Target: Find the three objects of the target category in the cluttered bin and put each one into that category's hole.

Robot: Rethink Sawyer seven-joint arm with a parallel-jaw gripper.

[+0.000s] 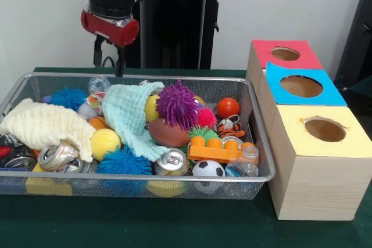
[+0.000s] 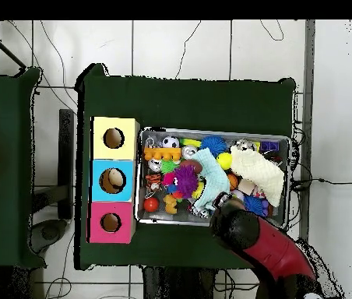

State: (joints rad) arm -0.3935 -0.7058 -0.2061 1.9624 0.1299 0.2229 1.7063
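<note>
A: Front view first. The gripper (image 1: pixel 108 56) hangs above the far rim of the bin (image 1: pixel 174 78), left of centre. Two thin black fingers (image 1: pixel 120 62) point down with a gap between them and nothing in it, so I read it as apart and empty.

B: Which category are we after?

A: The task doesn't say. If it's balls, the yellow ball (image 1: pixel 104 143), the orange ball (image 1: pixel 228 107) and the soccer ball (image 1: pixel 208 169) are candidates. All three lie nearer the camera than the gripper; the orange one is well off to its right.

B: How to do the search well?

A: I'd judge the green cloth (image 1: pixel 131 114) and the cream cloth (image 1: pixel 46 125) hide things, so lift them aside before committing. Then come straight down on an exposed piece, clear of the cans (image 1: pixel 171 161).

B: And overhead?

A: The arm (image 2: pixel 261 245) enters from the bottom, its head over the bin's lower edge; the fingers are hidden there. The green cloth sits just above it. The holes (image 2: pixel 113 181) are in the box left of the bin, well apart from the gripper.
</note>
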